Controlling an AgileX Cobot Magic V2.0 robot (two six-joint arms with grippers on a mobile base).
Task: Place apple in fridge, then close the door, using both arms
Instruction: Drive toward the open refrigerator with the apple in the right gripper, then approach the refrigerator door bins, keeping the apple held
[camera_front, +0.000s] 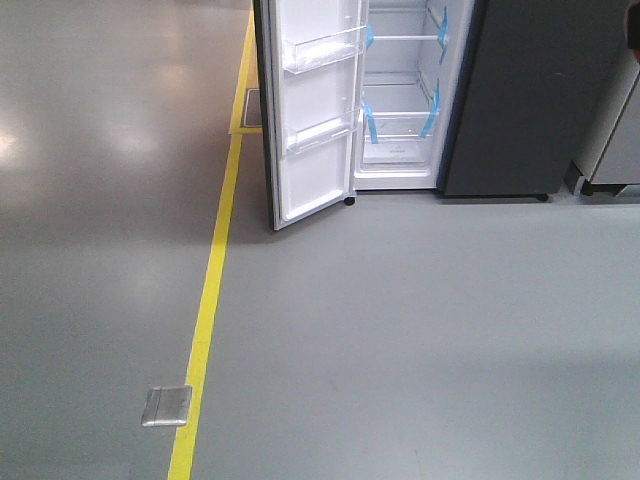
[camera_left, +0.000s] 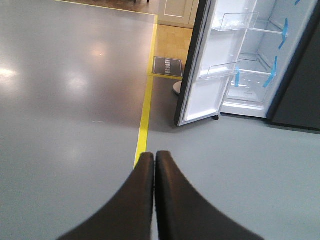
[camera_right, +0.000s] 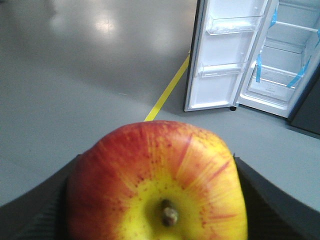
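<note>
The red apple (camera_right: 155, 180), yellow around its stem, fills the bottom of the right wrist view, clamped between my right gripper's dark fingers (camera_right: 35, 210). My left gripper (camera_left: 155, 156) is shut and empty, held above the grey floor. The fridge (camera_front: 540, 100) stands ahead across the floor with its white interior and blue tape strips (camera_front: 437, 30) showing. Its door (camera_front: 310, 110) is swung wide open to the left, white inside with clear bins (camera_front: 325, 50). The fridge also shows in the left wrist view (camera_left: 250, 65) and the right wrist view (camera_right: 280, 65). Only a sliver of my right gripper with the apple shows in the front view, at the top right edge.
A yellow floor line (camera_front: 210, 290) runs from the near floor up past the door's left side. A metal floor plate (camera_front: 166, 406) lies beside it near me. A grey cabinet (camera_front: 615, 140) stands right of the fridge. A dark mat (camera_left: 167, 66) lies behind the door.
</note>
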